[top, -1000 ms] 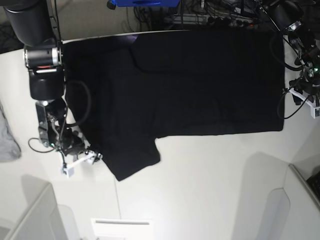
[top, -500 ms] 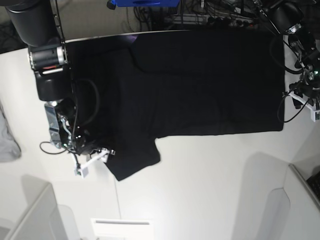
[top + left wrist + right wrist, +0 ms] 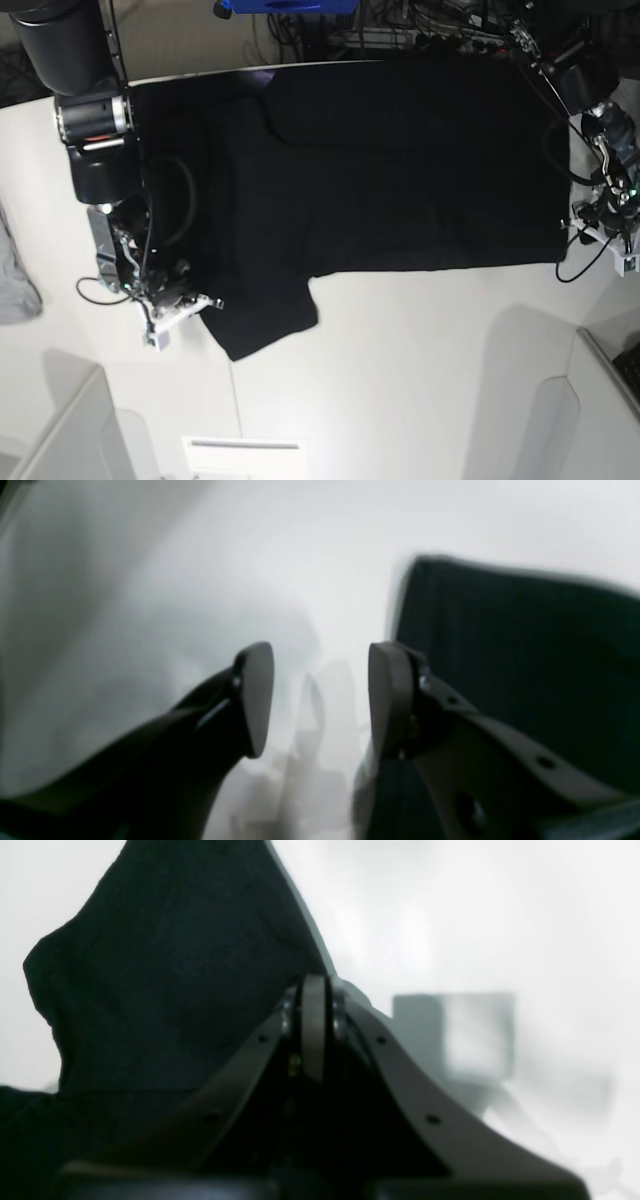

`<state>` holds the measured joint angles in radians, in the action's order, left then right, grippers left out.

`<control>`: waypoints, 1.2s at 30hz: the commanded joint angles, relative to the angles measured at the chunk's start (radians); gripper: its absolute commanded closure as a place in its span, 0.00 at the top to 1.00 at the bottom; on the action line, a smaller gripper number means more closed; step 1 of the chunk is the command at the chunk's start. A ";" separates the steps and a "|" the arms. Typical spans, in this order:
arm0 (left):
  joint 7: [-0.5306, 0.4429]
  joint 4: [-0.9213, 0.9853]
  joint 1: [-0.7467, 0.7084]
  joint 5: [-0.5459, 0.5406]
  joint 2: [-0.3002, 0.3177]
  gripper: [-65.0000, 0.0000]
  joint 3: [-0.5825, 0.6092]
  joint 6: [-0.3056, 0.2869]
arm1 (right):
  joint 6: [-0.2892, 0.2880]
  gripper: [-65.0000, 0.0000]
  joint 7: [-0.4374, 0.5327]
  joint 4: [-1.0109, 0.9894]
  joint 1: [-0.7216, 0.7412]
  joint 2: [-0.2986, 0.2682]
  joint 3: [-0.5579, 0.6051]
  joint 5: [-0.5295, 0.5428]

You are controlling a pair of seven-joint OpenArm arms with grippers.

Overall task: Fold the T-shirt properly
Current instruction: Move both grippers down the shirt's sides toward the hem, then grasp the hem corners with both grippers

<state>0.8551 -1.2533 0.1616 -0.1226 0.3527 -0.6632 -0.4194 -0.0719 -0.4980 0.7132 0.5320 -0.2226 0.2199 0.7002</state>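
On white table, T-shirt (image 3: 400, 170) between grippers

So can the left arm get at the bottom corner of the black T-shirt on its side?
Probably yes: the left gripper is open right beside that corner of the T-shirt, and nothing visible stands between them.

T-shirt (image 3: 400, 180): matt black cloth, soft, faintly creased | tabletop (image 3: 400, 370): white, smooth, slight sheen
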 commanded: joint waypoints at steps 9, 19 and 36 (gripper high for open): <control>-0.076 0.185 0.160 -0.009 0.033 0.74 0.104 -0.002 | -0.001 0.00 -0.017 0.007 0.023 -0.005 -0.001 -0.004; -0.155 0.310 0.161 -0.009 0.029 0.73 0.167 0.000 | -0.001 0.00 -0.017 0.009 0.023 -0.005 -0.001 -0.004; -0.156 0.306 0.161 -0.018 0.012 0.00 0.171 0.000 | -0.001 0.00 -0.014 0.038 0.001 -0.005 -0.007 -0.003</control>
<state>0.6846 -0.9382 0.3099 -0.1467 0.3576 -0.4938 -0.4191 -0.0719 -0.5007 0.7410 0.5152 -0.2203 0.2157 0.6975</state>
